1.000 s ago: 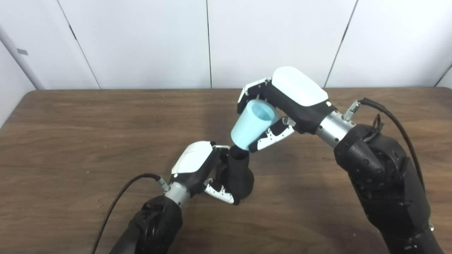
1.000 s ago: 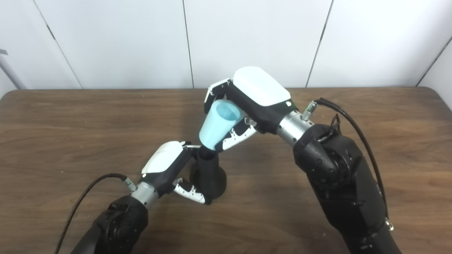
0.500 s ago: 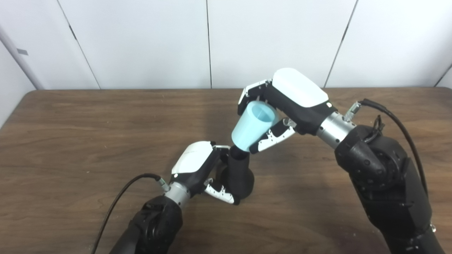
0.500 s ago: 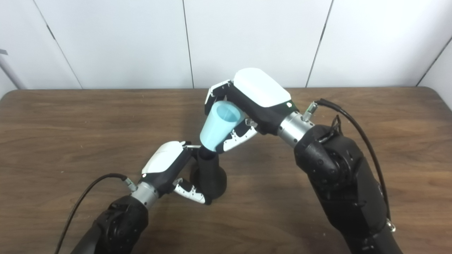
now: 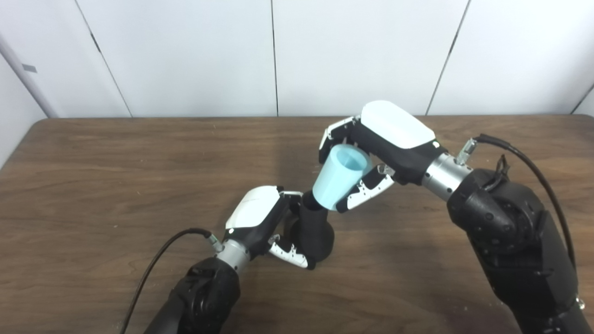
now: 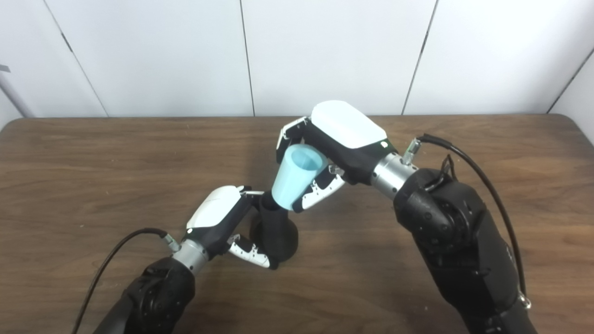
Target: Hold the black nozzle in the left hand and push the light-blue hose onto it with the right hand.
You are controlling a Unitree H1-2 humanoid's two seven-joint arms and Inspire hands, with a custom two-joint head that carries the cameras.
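My left hand [image 5: 267, 221] is shut on the black nozzle [image 5: 314, 232], which stands with its wide base low over the table and its narrow neck pointing up. My right hand [image 5: 378, 148] is shut on the light-blue hose [image 5: 340, 177], a short tapered sleeve with its wide open end facing up. The hose's narrow lower end meets the top of the nozzle's neck and covers only the right side of its tip. The hose leans up and to the right. Fingers hide the far side of both parts.
The brown wooden table [image 5: 116, 167] stretches wide to the left and behind the hands. White wall panels [image 5: 185, 51] stand behind its far edge. A black cable [image 5: 158, 260] trails from the left wrist, another cable [image 5: 524, 162] from the right wrist.
My right hand has come down and slightly to the right with the hose, so the hose's lower end sits lower over the nozzle's neck. The left hand and nozzle have stayed still.
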